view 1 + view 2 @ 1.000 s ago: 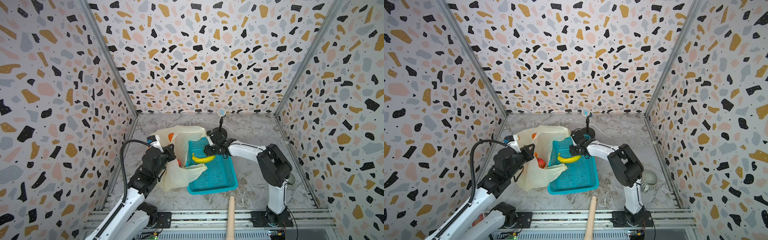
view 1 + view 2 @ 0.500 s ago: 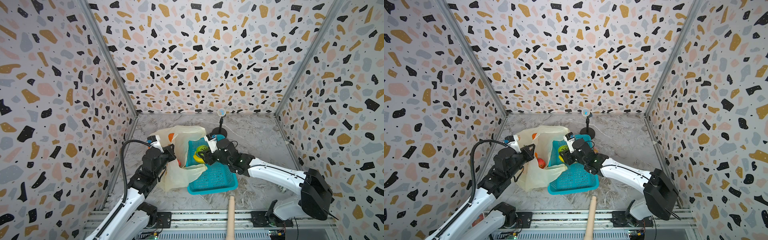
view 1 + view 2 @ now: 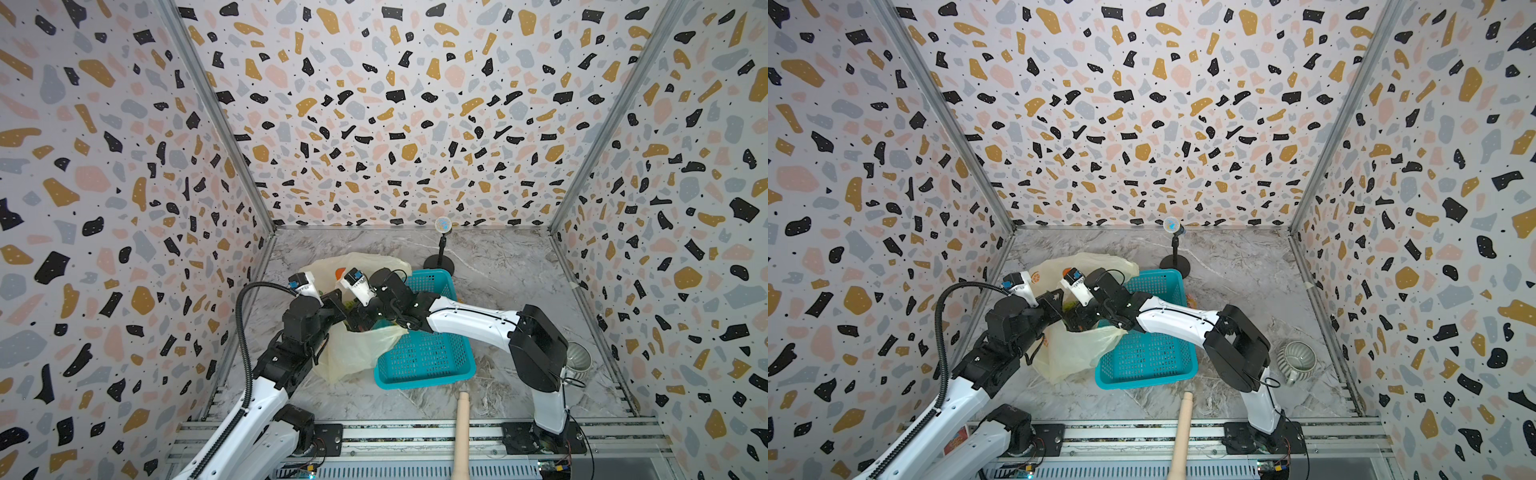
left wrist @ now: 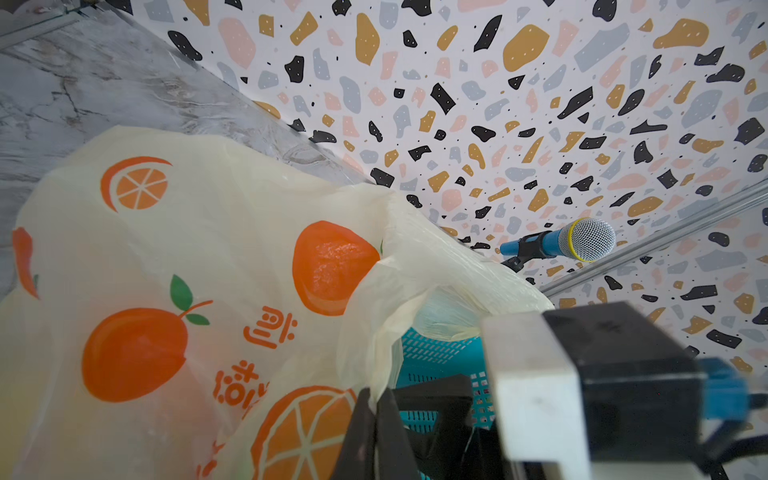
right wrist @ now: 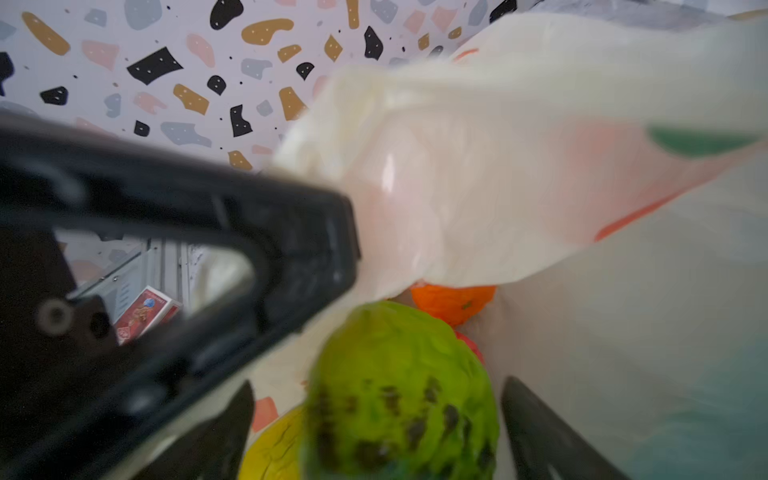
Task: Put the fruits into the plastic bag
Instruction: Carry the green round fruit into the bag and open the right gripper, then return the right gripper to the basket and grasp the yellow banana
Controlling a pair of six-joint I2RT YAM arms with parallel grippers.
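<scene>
Two white robot arms meet over a pale-yellow plastic bag (image 3: 357, 353) printed with orange pictures. It sits slumped on a grey marble desk (image 3: 498, 270), with one flap lying over the edge of a teal basket (image 3: 424, 357). The left fingers (image 4: 368, 419) are pressed together on the bag's rim, pinching the thin film and holding the mouth up and open. The right fingers (image 3: 359, 321) reach down into that mouth. In the right wrist view they stand wide apart and grip nothing, with a green lumpy fruit (image 5: 403, 386) blurred between them, inside the bag. Beyond it lies an orange round fruit (image 5: 453, 303), and part of a yellow fruit (image 5: 274, 449) shows beside it, both within the bag. No fruit shows in the part of the basket that the arm leaves uncovered. The bag looks very light, limp and slippery, and it would likely fold shut if the rim were let go. The rim or a handle loop, bunched for purchase, seems the best place to hold it. The toy fruits look light and fairly firm. The green one's bumpy skin should grip well across its widest part, while smoother fruits may slide.
</scene>
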